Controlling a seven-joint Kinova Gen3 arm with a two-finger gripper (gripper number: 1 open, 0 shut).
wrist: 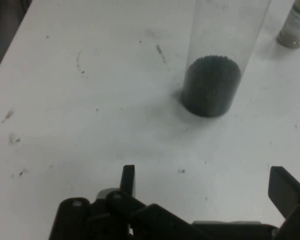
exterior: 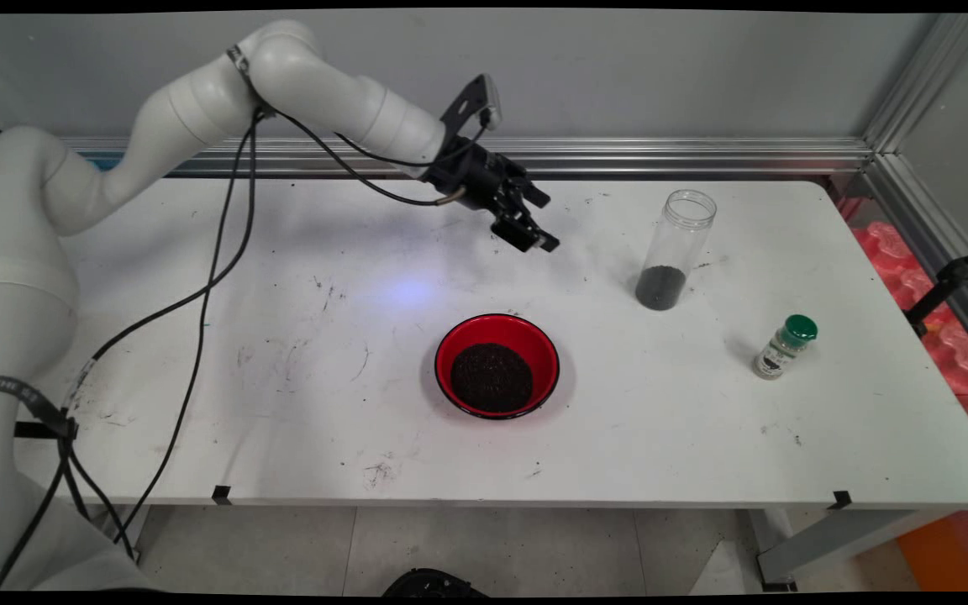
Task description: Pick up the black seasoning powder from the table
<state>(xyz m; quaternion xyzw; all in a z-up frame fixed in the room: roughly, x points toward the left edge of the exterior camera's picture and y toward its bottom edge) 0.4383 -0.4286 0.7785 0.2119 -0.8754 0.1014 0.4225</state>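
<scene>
My black gripper (exterior: 534, 235) hangs above the back middle of the white table (exterior: 282, 420), open and empty, pointing toward the right. A tall clear jar (exterior: 674, 249) stands upright to its right, apart from it, with dark grains filling its bottom. In the hand view the jar (wrist: 215, 75) stands ahead of the gripper (wrist: 205, 182), whose fingers (wrist: 127, 179) are spread wide with bare table between them. A red bowl (exterior: 497, 365) of dark grains sits on the table in front of the gripper.
A small spice bottle with a green cap (exterior: 784, 346) stands at the right front of the jar; the spice bottle (wrist: 295, 27) shows at the hand view's upper right. Black cables (exterior: 207, 286) hang from the arm over the table's left side. A metal rail (exterior: 618, 155) runs along the back edge.
</scene>
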